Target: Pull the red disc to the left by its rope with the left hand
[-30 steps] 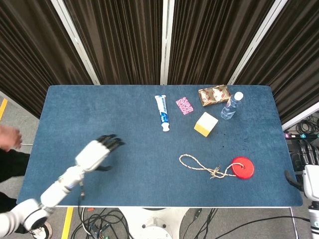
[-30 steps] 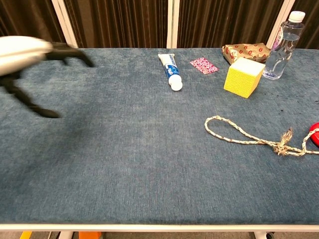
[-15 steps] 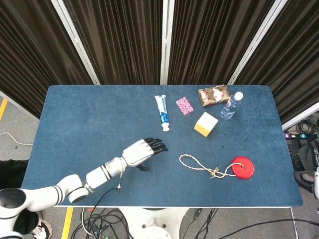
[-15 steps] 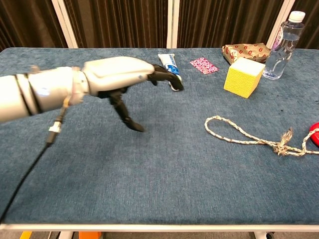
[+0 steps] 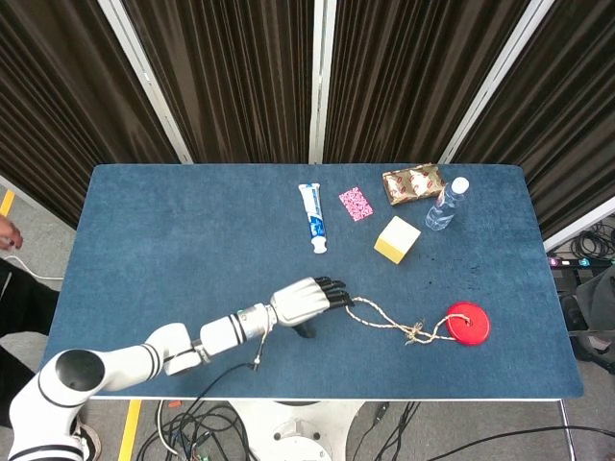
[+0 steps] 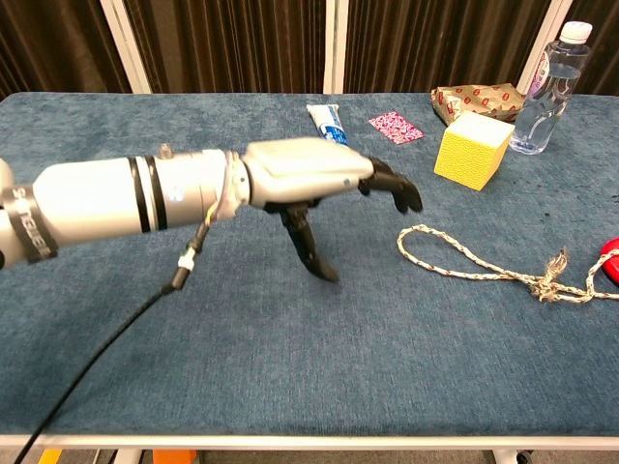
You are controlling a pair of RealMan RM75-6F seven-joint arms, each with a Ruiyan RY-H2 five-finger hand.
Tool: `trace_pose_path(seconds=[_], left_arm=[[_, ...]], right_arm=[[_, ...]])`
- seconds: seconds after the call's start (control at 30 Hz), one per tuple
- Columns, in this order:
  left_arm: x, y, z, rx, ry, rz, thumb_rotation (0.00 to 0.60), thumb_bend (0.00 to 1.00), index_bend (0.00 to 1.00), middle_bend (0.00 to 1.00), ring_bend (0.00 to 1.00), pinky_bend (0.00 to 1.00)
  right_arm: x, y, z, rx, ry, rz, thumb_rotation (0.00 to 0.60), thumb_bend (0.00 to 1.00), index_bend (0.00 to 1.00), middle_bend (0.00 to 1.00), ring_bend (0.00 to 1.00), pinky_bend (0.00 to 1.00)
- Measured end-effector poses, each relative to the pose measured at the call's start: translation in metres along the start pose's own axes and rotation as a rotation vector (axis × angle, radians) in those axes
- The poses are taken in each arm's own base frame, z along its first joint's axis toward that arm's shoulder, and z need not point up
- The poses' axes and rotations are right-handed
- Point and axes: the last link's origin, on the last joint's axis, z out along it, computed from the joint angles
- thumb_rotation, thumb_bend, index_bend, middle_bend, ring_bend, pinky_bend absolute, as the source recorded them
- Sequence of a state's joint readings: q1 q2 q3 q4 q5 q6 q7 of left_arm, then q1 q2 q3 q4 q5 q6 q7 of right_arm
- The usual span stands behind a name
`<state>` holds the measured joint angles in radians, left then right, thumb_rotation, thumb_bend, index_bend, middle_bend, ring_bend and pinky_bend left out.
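Just left of the rope, the left hand hovered spread, holding nothing; limp cord, best pinched at its loop, dragging the light disc.

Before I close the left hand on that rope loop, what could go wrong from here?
The left hand is open, fingertips just short of the rope loop: closing now may catch nothing. The rope lies flat on the cloth, so fingers may push it away rather than get under it. The rope is slack and knotted, so the red disc may lag, then jerk.
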<state>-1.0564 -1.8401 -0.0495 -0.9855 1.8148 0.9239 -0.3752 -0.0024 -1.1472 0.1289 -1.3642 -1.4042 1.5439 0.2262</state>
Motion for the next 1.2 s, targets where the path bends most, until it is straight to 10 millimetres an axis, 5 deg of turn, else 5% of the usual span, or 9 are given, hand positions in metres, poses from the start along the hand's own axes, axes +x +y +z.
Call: trace_pose_path(seconds=[0.27,0.8,1.2], left_arm=[[-0.017,0.009,0.014,-0.052,-0.03,0.004,0.6,0.12,0.17,0.21,0.11,0.24],[-0.016,0.0,0.045,-0.042,-0.105,0.091,0.6,0.12,0.17,0.24,0.1,0.24],[-0.01,-0.005,0.039,-0.03,-0.115,0.128,0.6,0.12,0.17,0.55,0.14,0.24]], right_arm=[[-0.003,0.005,0.0,-0.009,-0.006,0.008,0.6,0.19,0.0,0.0,0.0,0.0],[-0.006,0.015,0.0,-0.03,-0.003,0.027,0.6,0.19,0.0,0.0,0.0,0.0],[-0.007,0.016,0.001,-0.033,0.003,0.028,0.6,0.21,0.0,0.0,0.0,0.0]])
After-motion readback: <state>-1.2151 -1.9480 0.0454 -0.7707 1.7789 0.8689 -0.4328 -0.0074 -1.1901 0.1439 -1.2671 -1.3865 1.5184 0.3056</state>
